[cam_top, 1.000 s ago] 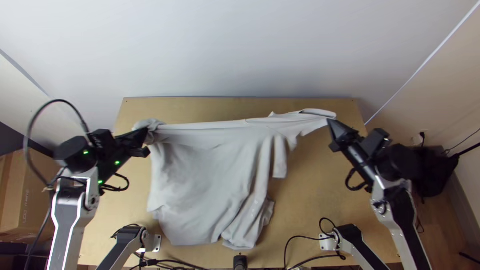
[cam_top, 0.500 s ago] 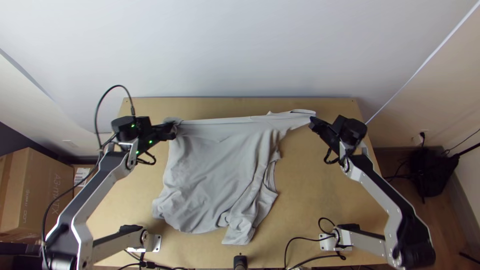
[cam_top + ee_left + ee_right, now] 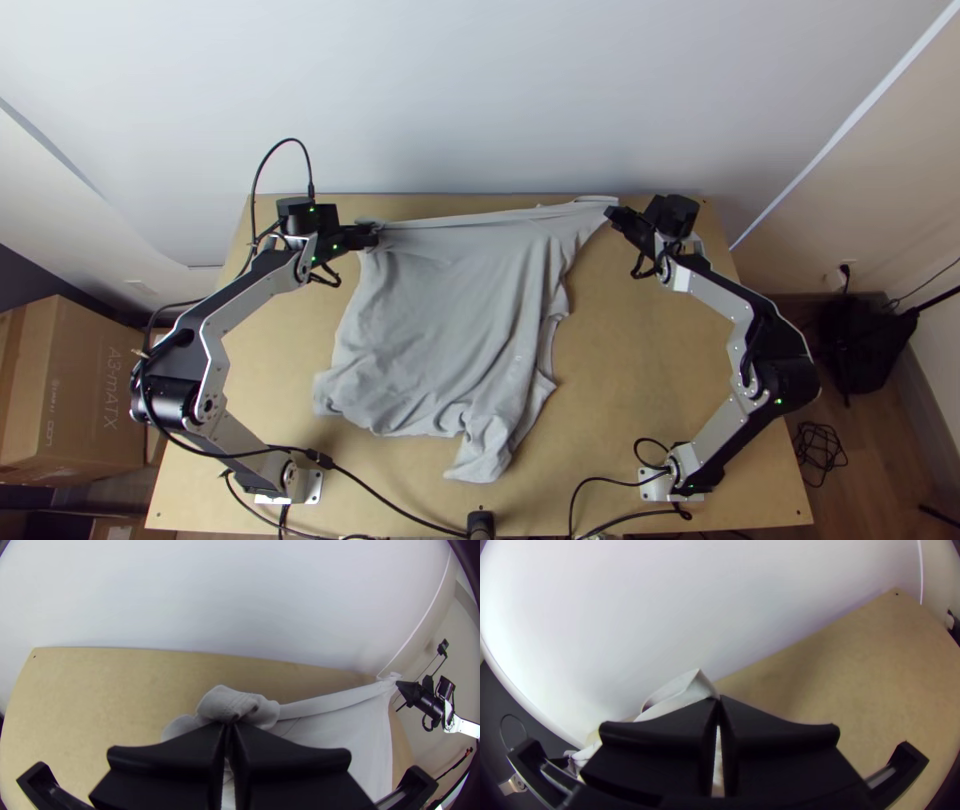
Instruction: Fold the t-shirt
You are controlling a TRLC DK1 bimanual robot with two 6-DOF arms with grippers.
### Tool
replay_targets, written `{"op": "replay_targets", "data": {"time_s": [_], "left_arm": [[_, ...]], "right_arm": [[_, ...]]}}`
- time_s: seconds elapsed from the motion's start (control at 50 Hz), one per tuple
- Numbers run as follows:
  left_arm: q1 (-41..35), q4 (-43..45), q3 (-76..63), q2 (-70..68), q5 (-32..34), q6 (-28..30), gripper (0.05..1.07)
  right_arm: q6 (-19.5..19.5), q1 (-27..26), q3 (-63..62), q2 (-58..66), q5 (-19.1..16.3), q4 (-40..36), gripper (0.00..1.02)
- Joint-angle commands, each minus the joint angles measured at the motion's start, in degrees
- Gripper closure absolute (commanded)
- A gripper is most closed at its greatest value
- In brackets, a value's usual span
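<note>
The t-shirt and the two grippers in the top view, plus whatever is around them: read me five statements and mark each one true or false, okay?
1. The left gripper has its fingers shut on the t-shirt. True.
2. The right gripper hangs wide open, away from the cloth. False: its fingers are shut on a corner of the t-shirt.
3. The t-shirt's far edge runs taut between the two grippers. True.
4. The t-shirt is folded into a neat square. False: it is loosely spread, with creases and an uneven near edge.
5. The cardboard box stands on the table. False: it is off the table, past its left side.
</note>
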Motion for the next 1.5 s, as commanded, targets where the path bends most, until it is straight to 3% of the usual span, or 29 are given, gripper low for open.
{"op": "replay_targets", "data": {"time_s": [0.0, 0.26, 0.32, 0.38, 0.4, 0.44, 0.58, 0.68, 0.76, 0.86, 1.04, 1.34, 1.48], "left_arm": [[0.94, -0.56, 4.88, 3.11, -5.02, 0.95, 0.88], [2.17, -4.69, 15.96, 8.3, -7.92, -0.54, 0.87], [2.52, -6.1, 17.71, 8.39, -7.92, -0.54, 0.74], [2.79, -9.18, 19.82, 8.39, -7.92, -0.45, 0.56], [2.87, -10.05, 20.53, 8.39, -7.92, -0.45, 0.52], [3.14, -11.55, 21.67, 8.3, -7.92, -0.37, 0.46], [3.93, -15.33, 23.87, 7.86, -7.92, -0.19, 0.2], [4.19, -16.65, 24.39, 7.51, -7.92, 0.07, 0.11], [4.72, -19.11, 25.98, 7.24, -7.83, -0.1, 0.1], [5.69, -22.53, 28.0, 6.45, -6.51, -1.42, 0.1], [8.76, -29.13, 31.6, 7.77, 2.54, -8.01, 0.1], [13.16, -35.28, 33.18, 11.64, 13.79, -16.27, 0.1], [14.74, -39.5, 33.53, 11.46, 15.37, -15.92, 0.1]], "right_arm": [[0.93, -2.41, 4.89, 3.76, 4.84, 1.84, 1.0], [2.42, -1.97, 13.76, 9.38, 7.48, 1.05, 0.97], [2.69, -2.32, 14.2, 9.2, 7.48, 0.88, 0.72], [2.95, -2.68, 14.29, 8.5, 7.48, -0.18, 0.27], [2.95, -2.94, 14.56, 8.41, 7.39, -1.15, 0.17], [3.13, -3.2, 15.35, 8.24, 7.04, -3.61, 0.07], [5.5, -4.7, 15.43, 6.74, 5.99, -6.42, 0.05], [7.79, -5.66, 15.0, 4.55, 4.23, -9.85, 0.04], [10.42, -6.54, 14.47, 1.65, 2.12, -13.71, 0.04], [10.77, -6.98, 14.12, -3.19, 0.54, -21.36, 0.05], [10.69, -6.37, 12.09, -15.76, -0.87, -38.41, 0.05], [10.6, -3.29, -1.7, -38.7, -1.66, -46.23, 0.05], [10.69, 1.72, -2.58, -44.41, -4.47, -59.68, 0.06]]}}
